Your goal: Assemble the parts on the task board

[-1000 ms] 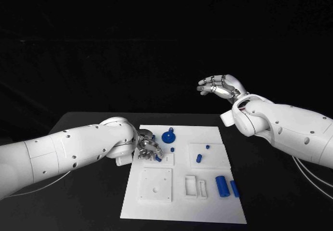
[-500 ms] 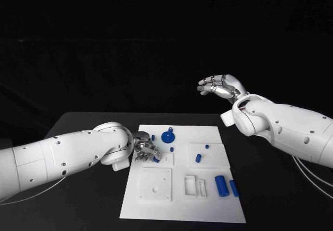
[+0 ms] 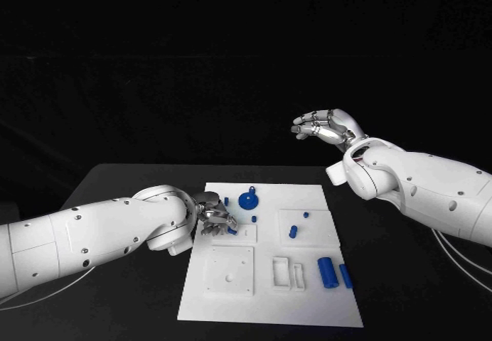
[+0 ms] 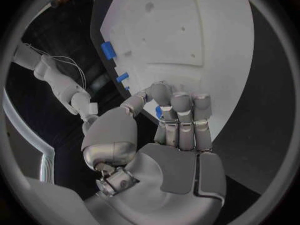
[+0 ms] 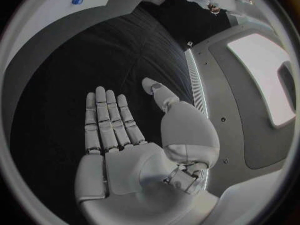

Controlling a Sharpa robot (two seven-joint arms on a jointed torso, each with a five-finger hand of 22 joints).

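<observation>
My left hand (image 3: 216, 219) rests at the task board (image 3: 308, 302)'s left edge, fingers curled around a small blue part (image 4: 159, 112); in the left wrist view that part sits pinched against the fingertips (image 4: 177, 101). My right hand (image 3: 324, 128) hangs well above and beyond the board's far right corner, fingers loosely curled, grasping nothing. On the board, a blue round part (image 3: 249, 201) lies near its far edge, just beside my left hand. Two blue cylinders (image 3: 327, 273) lie side by side near the board's right edge.

Dim, dark surroundings; the white task board (image 3: 308, 312) glares brightly; wrist views bend at edges.
</observation>
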